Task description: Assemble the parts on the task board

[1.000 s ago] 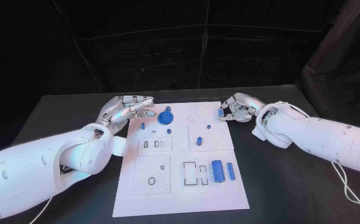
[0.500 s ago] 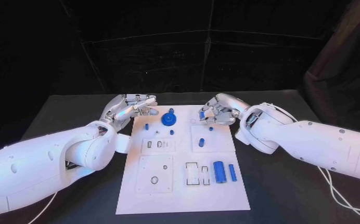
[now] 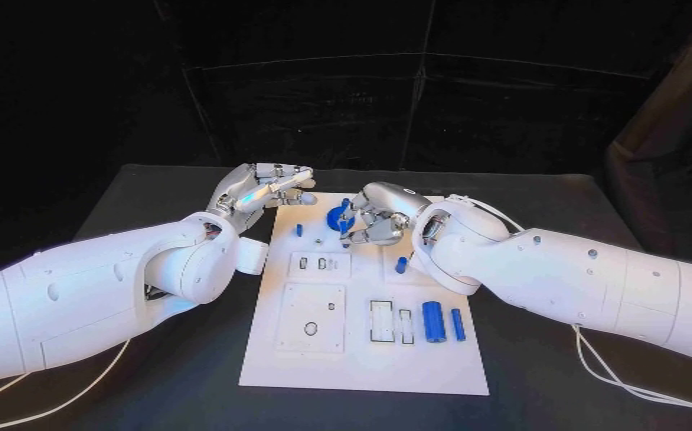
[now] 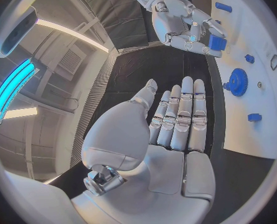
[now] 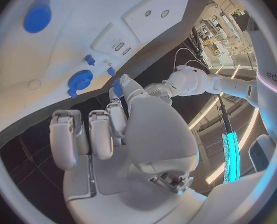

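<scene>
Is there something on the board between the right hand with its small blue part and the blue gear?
Nothing visible stands between them. The right hand pinches a small blue part over the task board, right beside the blue gear. The left hand is off to the board's edge.

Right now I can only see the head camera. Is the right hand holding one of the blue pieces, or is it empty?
Observer: It holds one. The left wrist view shows the right hand pinching a small blue block in its fingertips.
Operator: Is the other hand holding anything?
Observer: No. In that same view the left hand has its palm bare and its fingers straight, with nothing in it.
Operator: Where is the big gear?
Observer: The right wrist view shows the blue gear on the task board, just beyond the right hand's fingertips.
</scene>
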Controlling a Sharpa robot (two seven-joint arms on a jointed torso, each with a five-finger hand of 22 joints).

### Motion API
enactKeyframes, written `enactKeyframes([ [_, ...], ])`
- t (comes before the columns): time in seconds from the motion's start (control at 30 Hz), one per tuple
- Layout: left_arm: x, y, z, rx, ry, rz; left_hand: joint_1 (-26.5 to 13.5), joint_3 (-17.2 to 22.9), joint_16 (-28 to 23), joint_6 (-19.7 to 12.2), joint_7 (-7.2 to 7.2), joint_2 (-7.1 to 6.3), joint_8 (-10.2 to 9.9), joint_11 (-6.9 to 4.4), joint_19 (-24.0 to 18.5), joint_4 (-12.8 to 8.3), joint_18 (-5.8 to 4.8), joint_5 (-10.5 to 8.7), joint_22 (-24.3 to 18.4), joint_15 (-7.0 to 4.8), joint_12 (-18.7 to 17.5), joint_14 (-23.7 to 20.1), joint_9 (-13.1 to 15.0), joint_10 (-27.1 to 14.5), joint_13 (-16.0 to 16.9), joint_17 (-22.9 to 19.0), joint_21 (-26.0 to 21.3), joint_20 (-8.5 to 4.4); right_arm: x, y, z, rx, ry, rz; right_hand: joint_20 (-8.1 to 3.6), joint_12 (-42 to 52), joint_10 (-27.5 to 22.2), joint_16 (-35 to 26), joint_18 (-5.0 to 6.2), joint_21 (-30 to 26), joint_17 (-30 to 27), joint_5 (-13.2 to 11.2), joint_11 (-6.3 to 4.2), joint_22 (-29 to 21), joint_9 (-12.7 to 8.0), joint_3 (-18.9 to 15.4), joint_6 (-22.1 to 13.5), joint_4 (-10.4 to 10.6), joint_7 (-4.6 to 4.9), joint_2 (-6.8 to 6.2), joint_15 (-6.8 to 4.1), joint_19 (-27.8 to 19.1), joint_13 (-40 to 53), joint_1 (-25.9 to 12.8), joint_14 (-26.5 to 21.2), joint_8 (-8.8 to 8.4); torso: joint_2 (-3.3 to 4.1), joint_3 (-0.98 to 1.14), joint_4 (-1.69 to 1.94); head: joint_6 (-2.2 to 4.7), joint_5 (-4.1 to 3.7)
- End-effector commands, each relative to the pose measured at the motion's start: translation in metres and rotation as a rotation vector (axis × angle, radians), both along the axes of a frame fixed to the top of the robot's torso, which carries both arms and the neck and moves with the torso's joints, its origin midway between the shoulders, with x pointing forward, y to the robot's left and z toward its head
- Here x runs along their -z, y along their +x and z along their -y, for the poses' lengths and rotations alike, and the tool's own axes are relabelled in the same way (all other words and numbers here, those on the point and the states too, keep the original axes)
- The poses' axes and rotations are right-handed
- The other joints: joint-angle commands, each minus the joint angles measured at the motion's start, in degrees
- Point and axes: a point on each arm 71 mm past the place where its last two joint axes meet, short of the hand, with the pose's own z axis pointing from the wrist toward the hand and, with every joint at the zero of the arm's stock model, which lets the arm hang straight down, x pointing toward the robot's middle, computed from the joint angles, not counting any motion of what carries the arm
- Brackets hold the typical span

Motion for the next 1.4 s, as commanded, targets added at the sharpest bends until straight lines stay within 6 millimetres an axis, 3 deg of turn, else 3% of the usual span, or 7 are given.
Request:
enactKeyframes([
  [0.03, -0.002, 0.001, -0.002, -0.019, -0.008, 0.003, -0.50, 0.44, -0.39, 0.17, -0.50, -0.04, 0.15, -0.08, 0.42, -0.03, 0.86, 0.14, -0.08, -0.33, -0.09, -0.01, 0.06, 0.72, 0.05, 0.09, -0.33, 0.08, 0.008, -0.001, -0.006, -0.007, -0.101, 0.039, -0.53, -0.22, 0.71, 0.25, -0.32, 0.19, 5.65, -0.55, -0.54, 12.95, 0.57, 0.60, 2.22, 0.15, -1.65, 0.06, -0.36, 4.31, -0.20, -0.77, 4.15, 1.50, -0.04, 0.05, 0.05, -0.44, 0.37],
  [0.33, -0.002, 0.001, -0.003, -0.030, -0.006, 0.005, -0.66, 0.60, -0.55, 0.42, -0.66, -0.10, 0.21, -0.21, 0.49, -0.08, 0.86, 0.14, -0.13, -0.38, -0.14, 0.01, 0.06, 1.02, 0.05, 0.16, -0.41, 0.04, 0.024, -0.007, -0.020, -0.013, -0.163, 0.069, -0.54, -0.51, 0.50, 0.18, -0.29, 0.14, 5.54, -0.67, -0.44, 12.85, 0.46, 0.72, 1.80, 0.20, -1.51, -0.20, -0.32, 4.23, -0.42, -1.13, 4.12, 1.31, 0.08, 0.14, 0.07, -0.90, 0.70],
  [0.57, -0.002, 0.001, -0.001, -0.026, -0.008, 0.004, -0.67, 0.61, -0.57, 0.44, -0.65, -0.11, 0.21, -0.21, 0.49, -0.09, 0.86, 0.13, -0.13, -0.39, -0.14, 0.01, 0.05, 1.04, 0.04, 0.16, -0.42, 0.04, 0.030, -0.008, -0.027, -0.019, -0.182, 0.076, -0.54, -0.51, 0.50, 0.18, -0.29, 0.14, 5.54, -0.67, -0.44, 12.85, 0.46, 0.72, 1.80, 0.20, -1.51, -0.20, -0.32, 4.23, -0.42, -1.13, 4.12, 1.31, -0.03, 0.07, 0.09, -1.35, 0.92],
  [1.4, -0.002, 0.001, 0.000, -0.015, -0.010, -0.004, -0.86, 0.78, -0.80, 0.27, -0.30, -0.34, 0.01, -0.01, 0.55, -0.23, 0.83, 0.13, -0.20, -0.33, -0.48, 0.03, -0.04, 0.90, -0.05, 0.25, -0.55, 0.03, 0.042, -0.013, -0.038, -0.045, -0.234, 0.052, -0.46, -0.77, 0.27, 0.08, -0.23, 0.02, 5.39, -1.12, -0.27, 12.59, 0.32, 0.85, 1.35, 0.20, -1.30, -0.80, -0.19, 4.03, -0.59, -1.69, 4.09, 1.10, -0.03, 0.15, 0.02, -1.63, 1.30],
])
